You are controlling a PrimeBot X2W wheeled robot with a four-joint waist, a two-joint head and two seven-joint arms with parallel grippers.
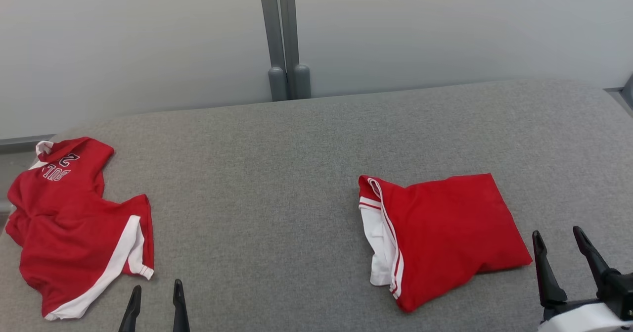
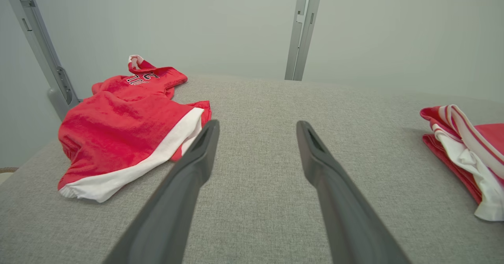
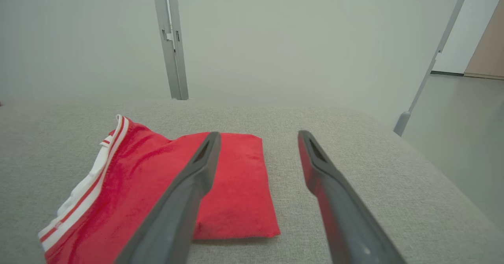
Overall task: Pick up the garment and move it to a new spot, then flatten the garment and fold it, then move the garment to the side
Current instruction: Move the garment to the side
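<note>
On the grey padded table (image 1: 277, 183), the crumpled red jersey (image 1: 74, 223) lies at 8 o'clock and the folded red garment (image 1: 445, 233) at 4 o'clock; the cloth is probably light and limp, so pinch the folded garment's right edge, with left gripper (image 1: 156, 285) and right gripper (image 1: 558, 231) spread wide and empty.

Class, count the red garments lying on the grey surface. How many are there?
2: a crumpled jersey at the left edge, a folded garment right of centre.

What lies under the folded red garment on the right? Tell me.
The folded red garment rests on the grey table; white striped trim shows at its left edge. Anything beneath it is covered.
</note>
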